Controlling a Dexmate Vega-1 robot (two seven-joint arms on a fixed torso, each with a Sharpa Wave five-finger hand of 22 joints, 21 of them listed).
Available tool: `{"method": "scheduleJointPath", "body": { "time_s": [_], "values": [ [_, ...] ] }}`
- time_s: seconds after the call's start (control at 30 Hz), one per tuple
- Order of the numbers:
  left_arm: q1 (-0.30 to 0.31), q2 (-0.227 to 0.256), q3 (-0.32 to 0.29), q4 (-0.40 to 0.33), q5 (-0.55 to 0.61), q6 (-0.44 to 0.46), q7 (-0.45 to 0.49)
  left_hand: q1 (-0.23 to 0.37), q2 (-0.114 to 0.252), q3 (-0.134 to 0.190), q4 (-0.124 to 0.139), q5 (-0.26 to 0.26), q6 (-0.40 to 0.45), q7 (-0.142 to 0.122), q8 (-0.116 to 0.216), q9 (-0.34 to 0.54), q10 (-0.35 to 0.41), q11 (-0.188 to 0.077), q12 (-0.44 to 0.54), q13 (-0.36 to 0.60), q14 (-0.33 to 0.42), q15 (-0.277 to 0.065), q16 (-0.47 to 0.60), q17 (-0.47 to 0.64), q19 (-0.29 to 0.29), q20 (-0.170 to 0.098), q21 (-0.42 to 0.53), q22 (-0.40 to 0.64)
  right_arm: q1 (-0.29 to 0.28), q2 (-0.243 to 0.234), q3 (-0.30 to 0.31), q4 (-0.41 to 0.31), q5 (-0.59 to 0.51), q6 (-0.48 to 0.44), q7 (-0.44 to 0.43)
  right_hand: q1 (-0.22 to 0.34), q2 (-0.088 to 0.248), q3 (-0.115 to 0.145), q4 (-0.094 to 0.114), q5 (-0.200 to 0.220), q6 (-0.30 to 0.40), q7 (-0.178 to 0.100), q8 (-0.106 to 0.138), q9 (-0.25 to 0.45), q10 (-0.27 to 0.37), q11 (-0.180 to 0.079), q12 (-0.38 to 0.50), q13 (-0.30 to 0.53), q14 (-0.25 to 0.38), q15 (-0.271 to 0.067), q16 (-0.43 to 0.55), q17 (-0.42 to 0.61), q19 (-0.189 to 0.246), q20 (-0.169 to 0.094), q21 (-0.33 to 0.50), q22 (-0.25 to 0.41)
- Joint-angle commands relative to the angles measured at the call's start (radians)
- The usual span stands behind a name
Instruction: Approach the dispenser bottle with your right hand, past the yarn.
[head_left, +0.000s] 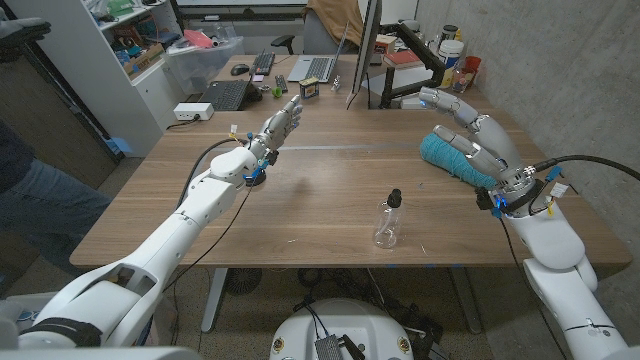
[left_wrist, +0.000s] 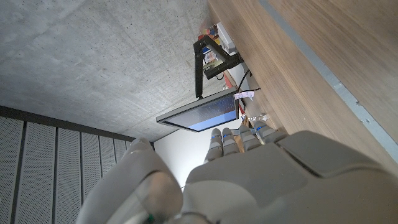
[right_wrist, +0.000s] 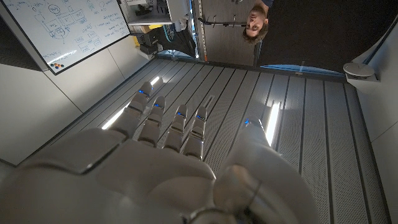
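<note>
A small clear dispenser bottle (head_left: 387, 224) with a black pump top stands near the table's front edge, a little right of the middle. A teal ball of yarn (head_left: 452, 158) lies to its right and farther back. My right hand (head_left: 470, 128) hovers over the yarn, fingers stretched and apart, holding nothing; in the right wrist view the right hand (right_wrist: 168, 162) points up at the ceiling. My left hand (head_left: 277, 126) is raised over the table's left-middle, fingers straight and empty, and the left hand (left_wrist: 249, 168) also fills the lower part of the left wrist view.
A monitor (head_left: 366, 45) on an arm, laptops (head_left: 318, 68), a keyboard (head_left: 263, 63) and small items crowd the table's far end. Cups and jars (head_left: 455, 52) stand at the far right. A person's leg (head_left: 40, 205) is at the left edge. Bare wood (head_left: 320, 190) lies between hands.
</note>
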Motion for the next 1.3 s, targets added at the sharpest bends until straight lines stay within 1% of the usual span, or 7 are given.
{"method": "scheduleJointPath", "body": {
  "time_s": [0.03,0.27,0.5,0.77,0.8,1.07,1.3],
  "values": [
    [0.007,0.002,0.001,-0.006,-0.003,0.002,-0.002,0.005,0.009,-0.006,0.0,0.004,0.005,0.003,0.002,0.002,-0.004,0.0,0.003,0.003,-0.007,0.001,0.003,0.003,-0.007,0.0,0.008,0.003,-0.006,0.019,0.005,-0.016,-0.059,0.01,0.001,0.011,-0.003,0.005,-0.003,0.008,0.001,0.001,-0.001,0.003,0.004,-0.002,0.005,0.002,-0.005,-0.002,-0.001,0.003,-0.005,0.002,-0.004,0.003],
    [0.008,0.003,0.001,-0.003,-0.007,0.001,-0.008,0.005,0.01,-0.007,0.0,0.004,0.005,0.003,0.002,0.002,-0.005,0.0,0.002,0.003,-0.007,0.002,0.003,0.003,-0.007,0.001,0.008,0.003,-0.015,0.041,0.019,-0.034,-0.114,0.012,-0.007,0.012,-0.002,0.005,-0.003,0.008,0.004,0.0,-0.002,0.003,0.006,-0.004,0.005,0.002,-0.005,-0.005,0.0,0.003,-0.006,0.002,-0.004,0.004],
    [0.009,0.007,0.001,-0.006,-0.006,0.001,-0.01,0.006,0.01,-0.008,0.0,0.004,0.004,0.002,0.002,0.002,-0.005,-0.001,0.003,0.003,-0.007,0.001,0.003,0.003,-0.008,0.001,0.008,0.003,-0.016,0.052,0.023,-0.04,-0.146,0.018,-0.013,0.014,-0.002,0.006,-0.004,0.009,0.009,0.0,-0.001,0.003,0.006,-0.005,0.005,0.002,-0.005,-0.005,0.0,0.003,-0.007,0.002,-0.004,0.004],
    [0.012,0.011,0.0,-0.015,-0.001,0.0,-0.003,0.006,0.011,-0.01,0.0,0.004,0.005,-0.001,0.002,0.002,-0.004,-0.001,0.003,0.003,-0.007,0.0,0.003,0.003,-0.007,0.001,0.008,0.003,-0.016,0.072,0.049,-0.053,-0.202,0.027,-0.026,0.016,-0.001,0.006,-0.004,0.009,0.011,-0.002,-0.002,0.003,0.005,-0.004,0.005,0.002,-0.006,-0.009,0.001,0.003,-0.008,0.003,-0.005,0.004],
    [0.012,0.011,0.0,-0.015,-0.002,0.0,-0.003,0.006,0.011,-0.01,0.0,0.004,0.006,-0.001,0.002,0.002,-0.004,-0.001,0.003,0.003,-0.007,0.0,0.003,0.003,-0.007,0.001,0.008,0.003,-0.016,0.072,0.051,-0.055,-0.205,0.026,-0.026,0.016,-0.001,0.006,-0.004,0.009,0.011,-0.003,-0.002,0.003,0.005,-0.008,0.004,0.002,-0.006,-0.009,0.001,0.003,-0.008,0.003,-0.005,0.004],
    [0.012,0.009,-0.002,-0.016,-0.003,-0.002,0.004,0.007,0.012,-0.012,0.0,0.004,0.006,-0.002,0.002,0.002,-0.005,-0.003,0.002,0.003,-0.007,-0.001,0.003,0.003,-0.007,0.001,0.008,0.003,-0.004,0.074,0.054,-0.047,-0.225,0.04,-0.033,0.018,-0.001,0.007,-0.005,0.009,0.015,-0.006,-0.002,0.003,0.006,-0.004,0.005,0.002,-0.006,-0.009,0.002,0.004,-0.009,0.004,-0.005,0.004],
    [0.015,0.007,-0.003,-0.02,-0.002,-0.005,0.014,0.007,0.012,-0.013,0.0,0.004,0.007,-0.002,0.002,0.002,-0.005,-0.001,0.002,0.003,-0.007,0.0,0.004,0.003,-0.008,0.002,0.008,0.003,0.007,0.056,0.052,-0.042,-0.231,0.039,-0.022,0.02,0.0,0.007,-0.005,0.009,0.017,-0.007,-0.002,0.003,0.007,-0.005,0.005,0.002,-0.006,-0.009,0.002,0.004,-0.009,0.005,-0.005,0.004]
  ]
}}
